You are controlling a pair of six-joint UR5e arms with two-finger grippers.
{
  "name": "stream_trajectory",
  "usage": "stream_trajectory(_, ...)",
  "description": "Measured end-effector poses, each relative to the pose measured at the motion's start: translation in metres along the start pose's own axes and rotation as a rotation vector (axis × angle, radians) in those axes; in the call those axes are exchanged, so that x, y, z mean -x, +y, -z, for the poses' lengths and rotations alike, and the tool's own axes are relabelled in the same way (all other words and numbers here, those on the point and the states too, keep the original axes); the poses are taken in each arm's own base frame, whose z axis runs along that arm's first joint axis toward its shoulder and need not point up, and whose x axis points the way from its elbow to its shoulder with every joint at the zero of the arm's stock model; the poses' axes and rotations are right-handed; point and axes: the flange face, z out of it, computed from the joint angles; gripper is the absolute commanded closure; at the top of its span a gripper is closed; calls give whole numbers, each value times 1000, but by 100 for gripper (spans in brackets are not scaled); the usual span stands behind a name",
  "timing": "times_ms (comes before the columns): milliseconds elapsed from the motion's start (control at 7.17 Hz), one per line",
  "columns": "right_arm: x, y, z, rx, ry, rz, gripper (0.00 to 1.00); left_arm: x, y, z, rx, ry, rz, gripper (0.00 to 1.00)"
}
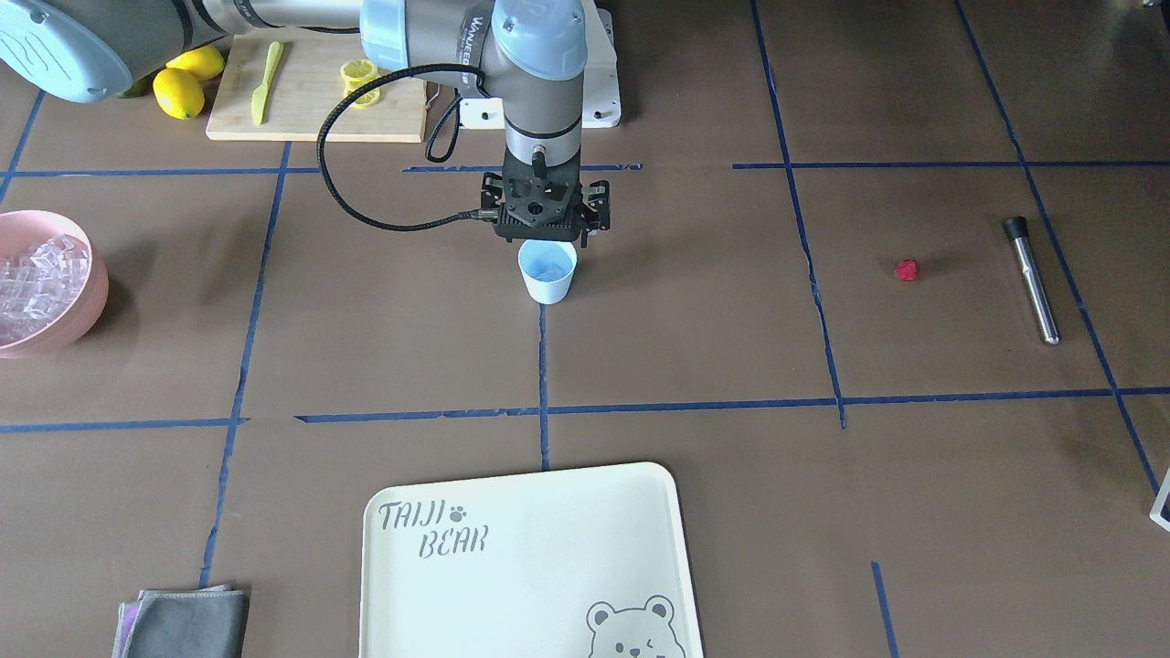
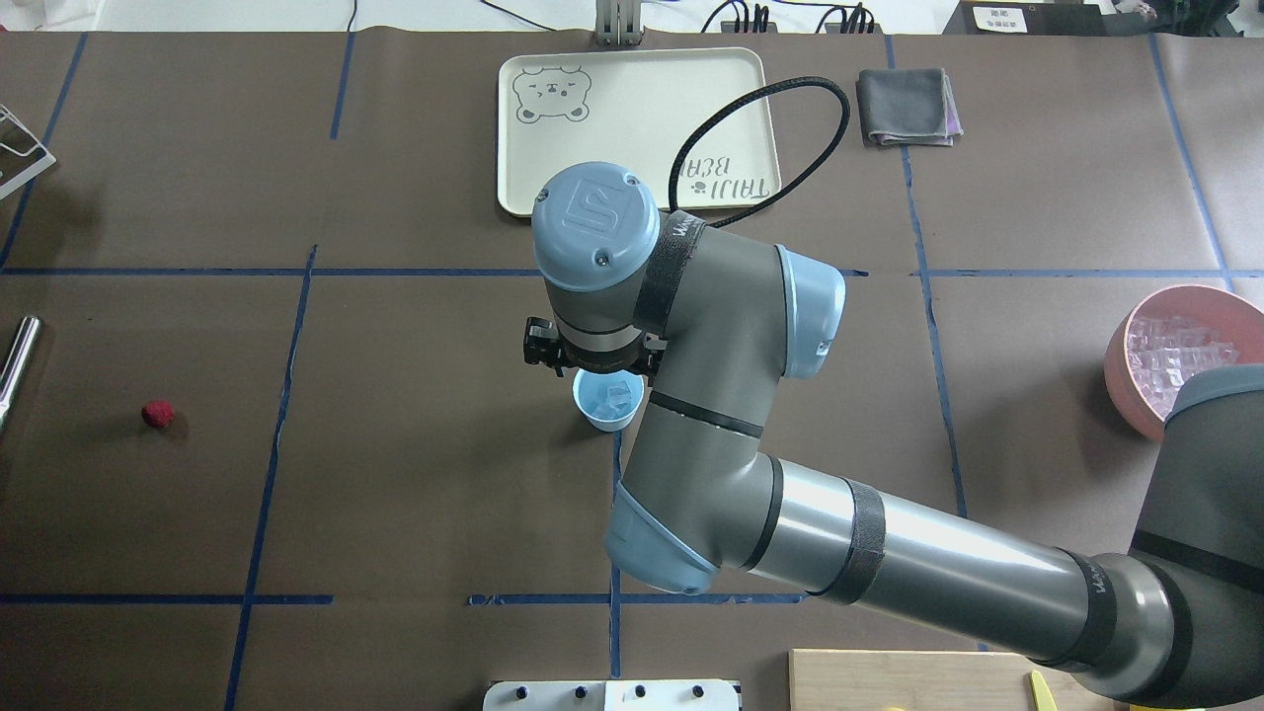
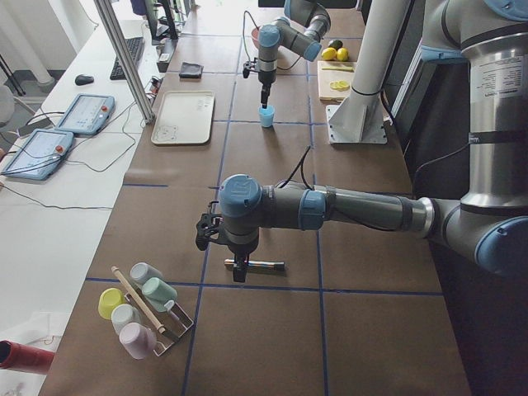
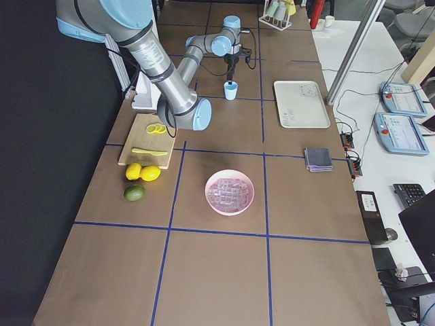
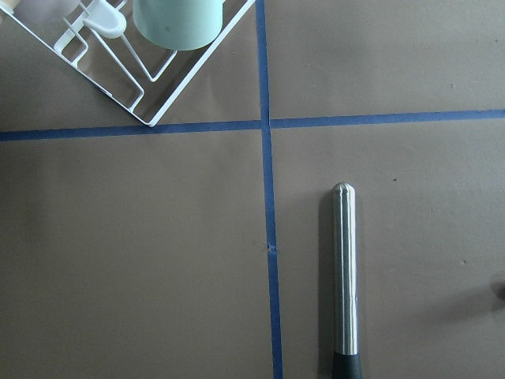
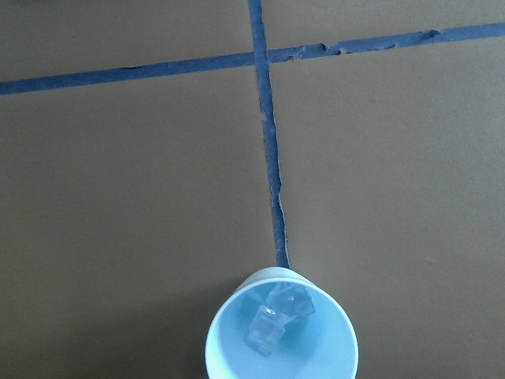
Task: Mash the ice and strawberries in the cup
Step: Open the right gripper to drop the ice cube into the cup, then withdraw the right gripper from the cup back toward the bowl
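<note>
Mid-frame, the cup (image 1: 548, 272) holds ice (image 6: 272, 320). The right pincer (image 1: 547, 230) above it hides its fingers, so I cannot tell its spread. The strawberry (image 1: 906, 270) lies far right on the table (image 1: 695, 347). I cannot tell the left pincer's (image 3: 239, 271) spread either.

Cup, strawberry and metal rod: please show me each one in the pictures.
cup (image 1: 547, 270), front-facing view, on its light blue inside.
strawberry (image 1: 906, 270), front-facing view, on the middle of the berry.
metal rod (image 5: 345, 272), left wrist view, on the middle of its shiny shaft.
</note>
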Motion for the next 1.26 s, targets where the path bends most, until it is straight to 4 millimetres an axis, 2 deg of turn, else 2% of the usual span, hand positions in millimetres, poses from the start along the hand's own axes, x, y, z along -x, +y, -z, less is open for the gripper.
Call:
stream_trajectory(140, -1, -2, 5, -5, -7, 0, 0, -4, -1, 3, -8, -2, -7, 0)
stream_trajectory(279, -8, -10, 17, -17, -20, -4, 0, -16, -3, 10, -23, -2, -18, 0)
stream_trajectory(419, -26, -28, 34, -39, -27, 8, 0, -41, -3, 17, -36, 6, -30, 0)
stream_trajectory(558, -60, -50, 50, -59, -17, 40, 0, -76, -1, 19, -35, 25, -32, 0)
stream_trajectory(698, -109, -77, 68, -70, -10, 74, 0, -124, 3, 18, -19, 48, -11, 0)
stream_trajectory(837, -171, -105, 87, -68, -12, 119, 0, -172, 9, 12, 5, 64, 19, 0)
stream_trajectory(977, -237, -130, 104, -59, -13, 173, 0, -206, 13, -2, 15, 54, 40, 2)
stream_trajectory(1116, -304, -151, 117, -52, -6, 225, 0, -231, 16, -21, 2, 25, 57, 2)
stream_trajectory(1256, -372, -168, 128, -46, 8, 271, 0, -248, 15, -47, -21, 8, 73, 3)
